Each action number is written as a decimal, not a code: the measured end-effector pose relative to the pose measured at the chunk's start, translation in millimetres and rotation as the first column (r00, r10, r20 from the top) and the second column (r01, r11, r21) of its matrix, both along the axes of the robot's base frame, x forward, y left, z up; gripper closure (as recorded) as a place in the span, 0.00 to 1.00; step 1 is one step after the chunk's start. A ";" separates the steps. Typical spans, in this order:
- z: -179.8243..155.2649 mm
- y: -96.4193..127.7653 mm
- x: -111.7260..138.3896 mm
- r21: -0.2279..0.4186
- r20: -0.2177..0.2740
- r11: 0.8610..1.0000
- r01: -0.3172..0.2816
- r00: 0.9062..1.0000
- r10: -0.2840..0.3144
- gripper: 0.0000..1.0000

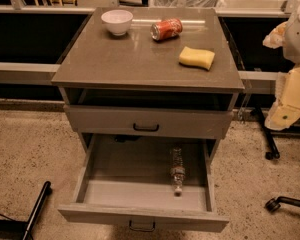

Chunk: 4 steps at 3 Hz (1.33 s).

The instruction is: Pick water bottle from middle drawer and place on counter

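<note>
The water bottle point(177, 170) lies on its side in the open middle drawer point(115, 194). It points front to back, with the white cap toward the drawer's front panel. It rests in the right half of the tray, apart from the right wall, and the cap end comes close to the inner face of the front panel. Nothing else can be made out in the tray around it. The drawer is pulled well out from the cabinet, and its small dark loop handle point(141, 227) hangs at the middle of the low front.

Above it is a flat grey drawer front point(100, 120) with a black handle point(146, 128), and a dark gap separates that front from the counter point(115, 64). On the counter a white bowl point(117, 21) stands upright near the back left. A red soda can point(166, 29) lies on its side just right of the bowl, apart from it. A yellow sponge point(196, 58) sits toward the right edge, nearer the front than the can.

The hand point(285, 115) is at the far right of the view. It is clear of the cabinet, higher than the counter top, and well apart from the bottle. It is open, and it appears to hold nothing. Chair castors point(273, 204) stand on the speckled floor point(25, 149) below it.
</note>
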<state>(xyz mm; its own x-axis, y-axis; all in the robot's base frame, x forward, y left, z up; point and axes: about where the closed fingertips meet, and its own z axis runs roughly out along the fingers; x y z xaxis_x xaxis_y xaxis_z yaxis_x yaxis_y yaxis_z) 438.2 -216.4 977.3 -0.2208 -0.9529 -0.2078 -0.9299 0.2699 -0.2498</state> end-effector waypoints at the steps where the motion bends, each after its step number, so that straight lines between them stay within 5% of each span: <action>1: -0.1 0.0 0.0 0.000 0.000 1.000 0.000 1.000 0.000 0.00; 2: -45.0 -2.6 6.1 0.014 -0.044 0.997 0.080 0.996 -0.079 0.00; 3: -117.7 -5.1 3.5 0.026 -0.070 0.969 0.245 0.968 -0.243 0.00; 4: -216.6 8.2 -24.1 0.064 -0.205 0.953 0.296 0.939 -0.278 0.00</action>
